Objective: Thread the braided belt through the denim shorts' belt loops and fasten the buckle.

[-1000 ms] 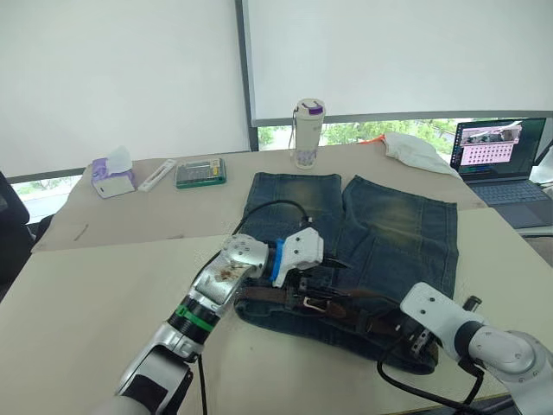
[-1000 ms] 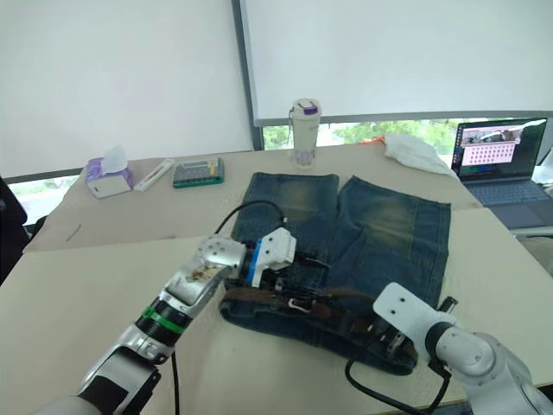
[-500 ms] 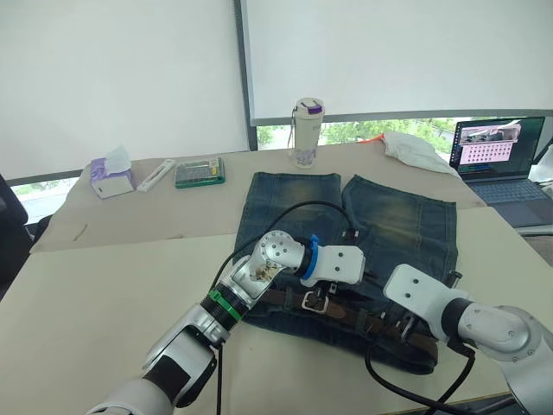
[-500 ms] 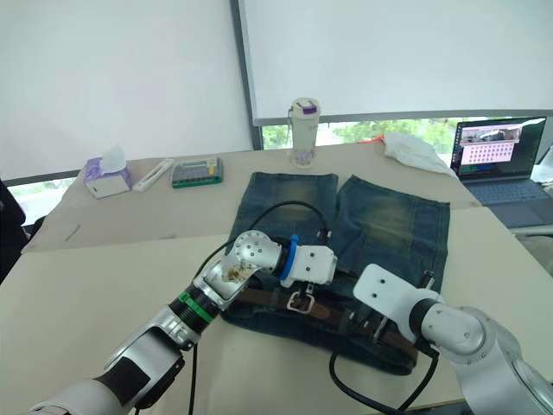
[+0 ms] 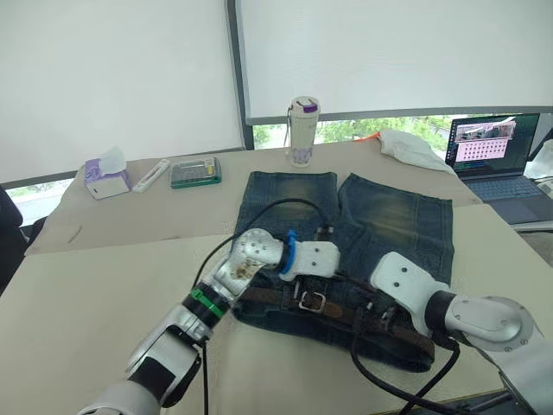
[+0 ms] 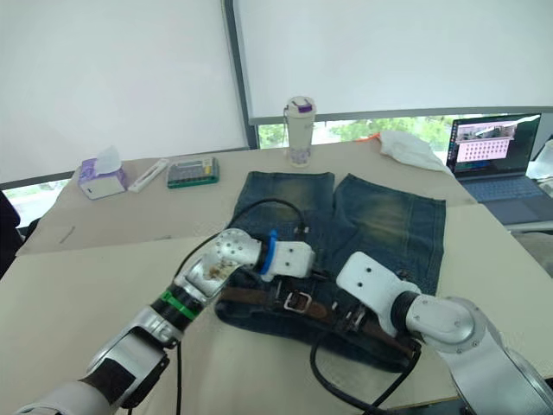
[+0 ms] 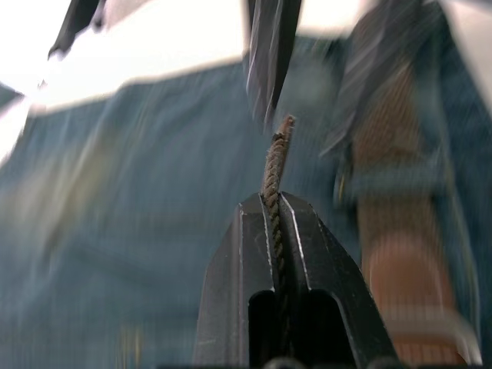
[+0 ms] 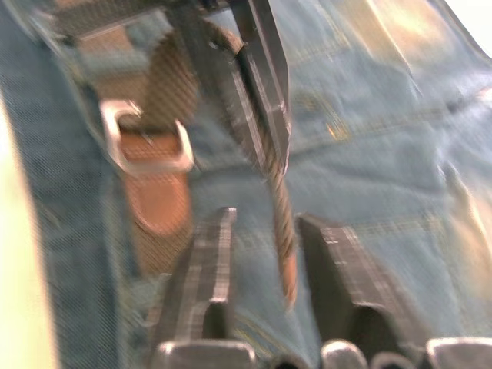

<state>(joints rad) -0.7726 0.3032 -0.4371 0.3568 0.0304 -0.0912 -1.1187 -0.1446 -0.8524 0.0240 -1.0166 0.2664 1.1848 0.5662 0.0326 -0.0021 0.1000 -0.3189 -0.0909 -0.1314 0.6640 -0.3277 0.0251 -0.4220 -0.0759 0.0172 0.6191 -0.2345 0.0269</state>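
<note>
Left end effector [image 7: 274,201] reaching over denim shorts [image 5: 393,216], clamped on braided belt [image 7: 275,165] end. Right end effector [image 8: 265,231] spread around it. Belt along waistband, buckle [image 5: 312,303] midway.

Office: we are seeing tables [image 5: 104,259], laptop [image 5: 497,160], calculator [image 5: 195,172], tissue box [image 5: 107,177], window blinds [image 5: 389,52].

The left arm [image 5: 226,281] was shiny silver with a green ring, a black band and a blue ring by its white wrist block. The right arm [image 5: 471,318] was white and grey and rounded. Black cables [image 5: 259,210] looped off both arms, and the fingers [image 7: 304,284] were black.
</note>
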